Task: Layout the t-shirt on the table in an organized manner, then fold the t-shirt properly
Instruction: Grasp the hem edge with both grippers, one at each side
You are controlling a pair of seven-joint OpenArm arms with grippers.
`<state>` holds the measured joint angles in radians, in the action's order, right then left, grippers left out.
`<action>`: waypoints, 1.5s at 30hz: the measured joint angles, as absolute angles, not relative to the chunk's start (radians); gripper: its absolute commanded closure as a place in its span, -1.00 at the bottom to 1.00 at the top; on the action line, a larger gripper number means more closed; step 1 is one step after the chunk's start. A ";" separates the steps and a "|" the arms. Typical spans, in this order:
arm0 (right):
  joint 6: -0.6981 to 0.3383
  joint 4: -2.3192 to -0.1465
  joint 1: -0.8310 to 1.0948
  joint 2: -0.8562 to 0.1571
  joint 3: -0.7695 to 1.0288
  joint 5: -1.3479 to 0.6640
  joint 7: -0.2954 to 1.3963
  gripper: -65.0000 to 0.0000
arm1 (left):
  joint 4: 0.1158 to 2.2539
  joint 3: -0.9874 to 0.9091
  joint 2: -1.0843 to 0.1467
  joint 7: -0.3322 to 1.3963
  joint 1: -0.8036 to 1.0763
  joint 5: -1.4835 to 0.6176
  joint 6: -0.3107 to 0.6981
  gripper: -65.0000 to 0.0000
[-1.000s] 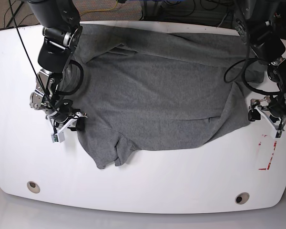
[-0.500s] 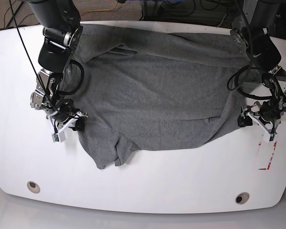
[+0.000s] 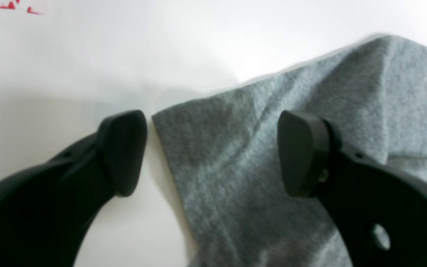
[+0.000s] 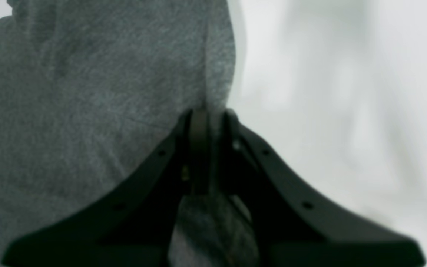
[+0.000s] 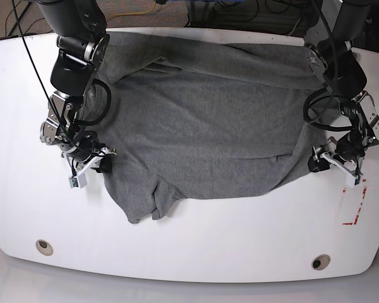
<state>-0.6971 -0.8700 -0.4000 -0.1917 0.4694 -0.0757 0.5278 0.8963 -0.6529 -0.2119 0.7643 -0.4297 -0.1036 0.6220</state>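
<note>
While right jaws pinch the t-shirt point(image 4: 87, 111) edge, left jaws gape astride its corner.

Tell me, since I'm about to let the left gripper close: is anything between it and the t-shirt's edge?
Nothing visible. The left gripper is open, its jaws straddling the t-shirt corner lying on the table.

Both arms are matte black with rounded, cylindrical joint housings and loose black cables looping beside the forearms. Silver metal fittings show at the wrists, with white brackets at the claw bases. The left claw point(image 3: 211, 152) has curved black fingers ending in smooth, rounded pads point(image 3: 122, 152). The right claw point(image 4: 209, 122) has the same black fingers, dotted with small screw holes.
</note>
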 measured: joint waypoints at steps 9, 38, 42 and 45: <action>-0.698 -0.870 -0.400 -0.192 0.469 -0.076 0.528 0.81 | 0.891 -0.612 -0.206 0.754 -0.432 -0.105 0.618 -0.58; -0.697 -0.870 -0.400 -0.194 0.469 -0.076 0.528 0.82 | 0.891 -0.611 -0.203 0.773 -0.442 -0.093 0.617 0.80; -0.698 -0.886 -0.400 -0.194 0.469 -0.075 0.539 0.82 | 0.890 -0.607 -0.204 0.776 -0.469 -0.092 0.618 0.80; -0.697 -0.910 -0.398 -0.194 0.467 -0.056 0.561 0.82 | 0.890 -0.605 -0.206 0.777 -0.495 -0.090 0.618 0.81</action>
<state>-0.6971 -0.9100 -0.3977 -0.1940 0.4671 -0.0555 0.5606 0.8898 -0.6052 -0.2062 0.7773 -0.4946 -0.0898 0.6182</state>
